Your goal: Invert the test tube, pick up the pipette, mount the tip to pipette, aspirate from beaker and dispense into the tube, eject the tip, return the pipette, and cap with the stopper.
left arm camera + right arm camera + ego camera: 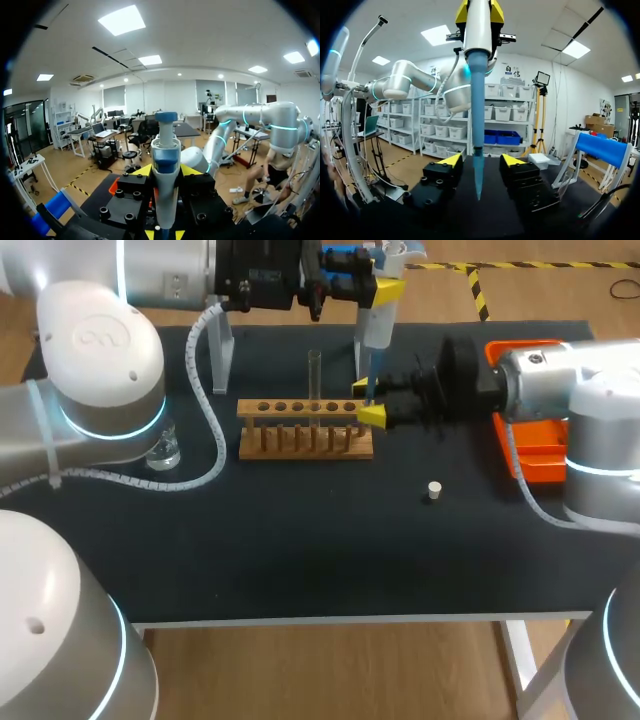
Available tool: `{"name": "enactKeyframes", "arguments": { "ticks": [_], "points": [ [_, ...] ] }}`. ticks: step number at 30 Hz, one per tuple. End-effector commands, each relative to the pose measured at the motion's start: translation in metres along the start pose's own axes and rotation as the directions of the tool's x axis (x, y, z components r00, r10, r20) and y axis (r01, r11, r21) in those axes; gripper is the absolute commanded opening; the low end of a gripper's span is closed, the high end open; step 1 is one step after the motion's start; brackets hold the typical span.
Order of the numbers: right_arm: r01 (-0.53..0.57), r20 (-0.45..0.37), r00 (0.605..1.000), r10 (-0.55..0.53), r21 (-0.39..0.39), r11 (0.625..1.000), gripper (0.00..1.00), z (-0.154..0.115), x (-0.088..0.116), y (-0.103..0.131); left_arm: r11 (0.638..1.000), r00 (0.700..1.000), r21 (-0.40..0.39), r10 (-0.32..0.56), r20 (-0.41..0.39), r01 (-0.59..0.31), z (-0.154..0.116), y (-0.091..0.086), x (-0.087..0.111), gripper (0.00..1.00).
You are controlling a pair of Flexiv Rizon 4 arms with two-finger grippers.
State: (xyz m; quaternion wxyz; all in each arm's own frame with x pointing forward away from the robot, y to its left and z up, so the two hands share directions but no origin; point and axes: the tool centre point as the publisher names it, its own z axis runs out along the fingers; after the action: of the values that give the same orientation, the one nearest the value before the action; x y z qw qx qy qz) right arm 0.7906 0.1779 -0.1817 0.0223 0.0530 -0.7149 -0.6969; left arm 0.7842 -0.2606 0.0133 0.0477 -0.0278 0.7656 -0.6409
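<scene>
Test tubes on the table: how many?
1: the test tube stands upright in the wooden rack, near its middle, left of the pipette. Others may be hidden.

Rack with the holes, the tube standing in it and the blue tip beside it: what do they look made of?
The rack looks like wood: matt light brown, with dowel-like legs. The tube is clear, glass or plastic, I cannot tell which; the dark table shows through it. The blue tip is probably plastic: smooth, evenly coloured, slightly translucent.
</scene>
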Motion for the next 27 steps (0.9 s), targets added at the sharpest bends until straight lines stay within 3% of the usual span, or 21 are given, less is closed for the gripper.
{"name": "enactKeyframes", "arguments": {
  "ticks": [1, 14, 20, 27],
  "points": [
    [-0.003, -0.013, 1.0, 0.003, 0.001, 1.0, 1.0, -0.024, 0.016, -0.015, 1.0, 1.0, 0.004, 0.001, 0.0, -0.001, 0.0, 0.001, 0.0, 0.0],
    [-0.007, 0.054, 0.999, 0.002, 0.093, 0.996, 1.0, -0.121, 0.074, -0.056, 1.0, 1.0, 0.004, 0.001, 0.0, -0.001, 0.0, 0.001, 0.0, 0.0],
    [-0.011, 0.071, 0.997, 0.005, 0.091, 0.996, 1.0, -0.141, 0.085, -0.06, 1.0, 1.0, 0.004, 0.001, 0.0, -0.001, 0.0, 0.001, 0.0, 0.0],
    [-0.013, 0.071, 0.997, 0.007, 0.088, 0.996, 1.0, -0.145, 0.088, -0.059, 1.0, 1.0, 0.004, 0.001, 0.0, -0.001, 0.0, 0.001, 0.0, 0.0]
  ]
}}
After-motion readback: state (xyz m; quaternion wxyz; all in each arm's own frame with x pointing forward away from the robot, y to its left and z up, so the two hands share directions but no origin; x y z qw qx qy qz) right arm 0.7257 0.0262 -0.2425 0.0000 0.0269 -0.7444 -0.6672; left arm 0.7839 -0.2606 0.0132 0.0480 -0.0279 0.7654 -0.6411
